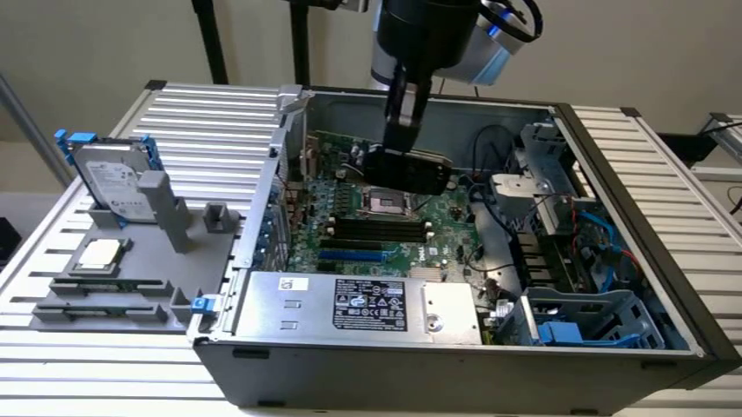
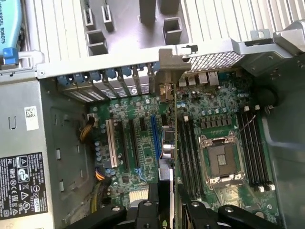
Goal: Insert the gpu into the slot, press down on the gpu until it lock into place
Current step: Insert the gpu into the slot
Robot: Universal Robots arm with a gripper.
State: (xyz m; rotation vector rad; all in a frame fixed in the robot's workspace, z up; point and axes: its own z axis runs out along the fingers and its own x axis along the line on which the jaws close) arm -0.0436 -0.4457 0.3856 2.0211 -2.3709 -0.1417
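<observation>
The pincer (image 1: 408,167) is gripping the gpu (image 2: 172,143) edge-on between part-open jaws, hovering it over the motherboard (image 1: 383,228) inside the case (image 1: 464,365); it should be keeping the card upright and parallel to its slot (image 2: 155,138), I judge, while lowering straight.

case walls (image 1: 557,117) flank, open above

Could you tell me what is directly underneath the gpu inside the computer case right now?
Under the gpu, held edge-on in the gripper, lies the green motherboard with its expansion slots, including a blue slot. The card hangs above the board, so its edge has not entered a slot.
</observation>
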